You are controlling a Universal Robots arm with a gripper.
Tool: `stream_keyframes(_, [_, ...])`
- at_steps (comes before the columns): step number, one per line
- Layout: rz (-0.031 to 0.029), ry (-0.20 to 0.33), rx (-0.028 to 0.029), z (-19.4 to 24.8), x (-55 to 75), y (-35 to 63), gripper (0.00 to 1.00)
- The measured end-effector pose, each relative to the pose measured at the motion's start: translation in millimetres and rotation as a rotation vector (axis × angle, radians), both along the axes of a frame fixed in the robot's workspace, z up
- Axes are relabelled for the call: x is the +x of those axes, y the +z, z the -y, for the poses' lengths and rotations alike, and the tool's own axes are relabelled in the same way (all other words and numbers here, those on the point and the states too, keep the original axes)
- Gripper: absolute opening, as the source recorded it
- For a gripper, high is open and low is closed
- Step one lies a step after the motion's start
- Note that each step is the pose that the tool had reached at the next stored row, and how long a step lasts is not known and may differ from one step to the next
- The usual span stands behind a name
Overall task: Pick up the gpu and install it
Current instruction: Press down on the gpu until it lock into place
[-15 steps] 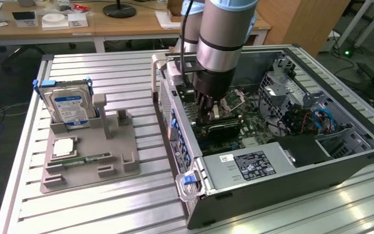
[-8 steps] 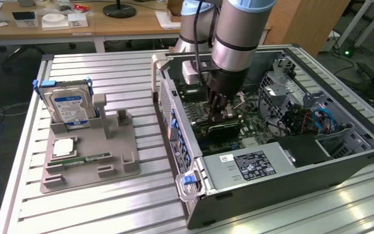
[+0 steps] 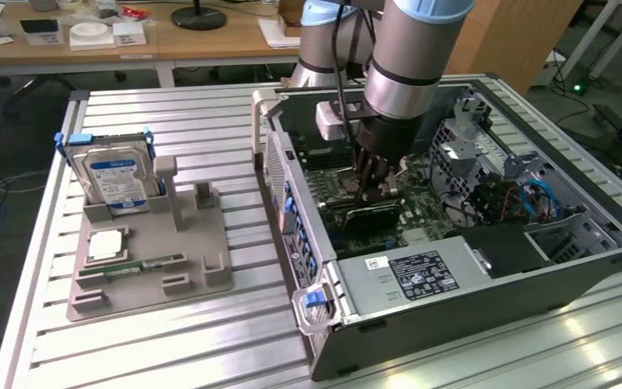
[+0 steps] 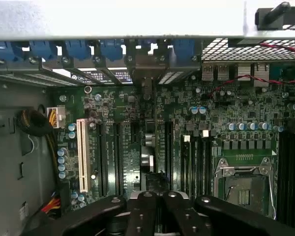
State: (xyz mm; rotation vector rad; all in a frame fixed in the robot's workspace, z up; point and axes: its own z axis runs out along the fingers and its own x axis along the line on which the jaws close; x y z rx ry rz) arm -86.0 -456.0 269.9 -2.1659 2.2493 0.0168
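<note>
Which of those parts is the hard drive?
Find the open computer case on the slatted table; to the exterior view's left of it lies a grey holder. The hard drive stands upright at its far end: a silver box with a blue-and-white label, unlike the thin green memory stick lying flat in the same holder.

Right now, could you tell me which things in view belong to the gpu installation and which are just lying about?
In the job:
- gpu, inside the computer case
- gripper, shut, right at the gpu
- motherboard

Lying about:
- hard drive, upright on the grey tray
- memory stick, on the same tray
</note>
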Motion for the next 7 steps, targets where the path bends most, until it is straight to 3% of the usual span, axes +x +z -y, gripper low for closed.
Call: stream_keyframes(7, [0.0001,0.0,0.0001,-0.1,0.0,-0.3,0.11])
